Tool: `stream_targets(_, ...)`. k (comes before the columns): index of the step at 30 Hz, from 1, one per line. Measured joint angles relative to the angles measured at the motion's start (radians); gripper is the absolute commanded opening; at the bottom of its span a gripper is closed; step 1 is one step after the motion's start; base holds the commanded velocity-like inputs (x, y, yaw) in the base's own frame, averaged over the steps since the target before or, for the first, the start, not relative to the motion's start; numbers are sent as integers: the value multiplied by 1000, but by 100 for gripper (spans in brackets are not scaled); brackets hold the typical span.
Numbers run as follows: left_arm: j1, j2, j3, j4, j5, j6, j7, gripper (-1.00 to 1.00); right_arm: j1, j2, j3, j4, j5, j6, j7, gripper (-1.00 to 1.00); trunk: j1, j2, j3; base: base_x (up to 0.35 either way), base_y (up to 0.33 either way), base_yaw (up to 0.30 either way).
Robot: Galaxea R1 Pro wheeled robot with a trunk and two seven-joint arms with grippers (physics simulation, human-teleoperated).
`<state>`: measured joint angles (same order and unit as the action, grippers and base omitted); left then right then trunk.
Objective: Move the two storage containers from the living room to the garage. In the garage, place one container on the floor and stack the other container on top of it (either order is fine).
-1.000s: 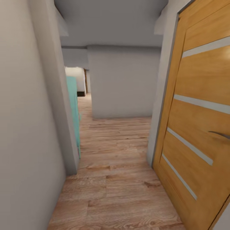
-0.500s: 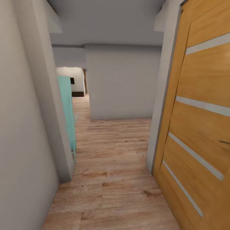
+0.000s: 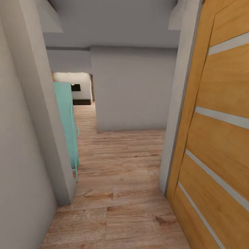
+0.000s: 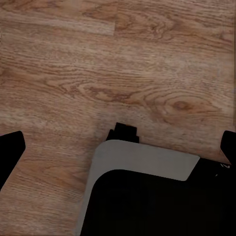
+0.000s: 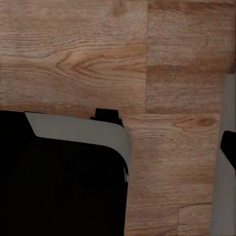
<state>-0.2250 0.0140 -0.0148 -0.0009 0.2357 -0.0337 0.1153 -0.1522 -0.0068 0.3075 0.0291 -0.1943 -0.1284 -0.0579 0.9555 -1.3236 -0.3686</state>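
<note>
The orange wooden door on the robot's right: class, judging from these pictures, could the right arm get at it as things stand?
Probably yes. The orange wooden door stands close alongside on the right, nothing between it and the robot. But the right wrist view looks down at the wood plank floor, so the arm would have to lift first.

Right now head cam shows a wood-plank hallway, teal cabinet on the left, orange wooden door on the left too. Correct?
Not quite. In the head view the orange wooden door is on the right, not the left. The teal cabinet on the left and the wood-plank floor are as you say.
</note>
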Motion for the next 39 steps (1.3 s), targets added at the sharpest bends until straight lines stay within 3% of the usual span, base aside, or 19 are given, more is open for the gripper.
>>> stream_targets(12,0,0,0,0,0,0,0,100,0,-1,1,0,0,0,0,100,0,0,0,322,-1,229)
stream_targets(39,0,-3,0,0,0,2,0,100,0,-3,5,0,1,1,-1,100,0,0,0,322,0,8)
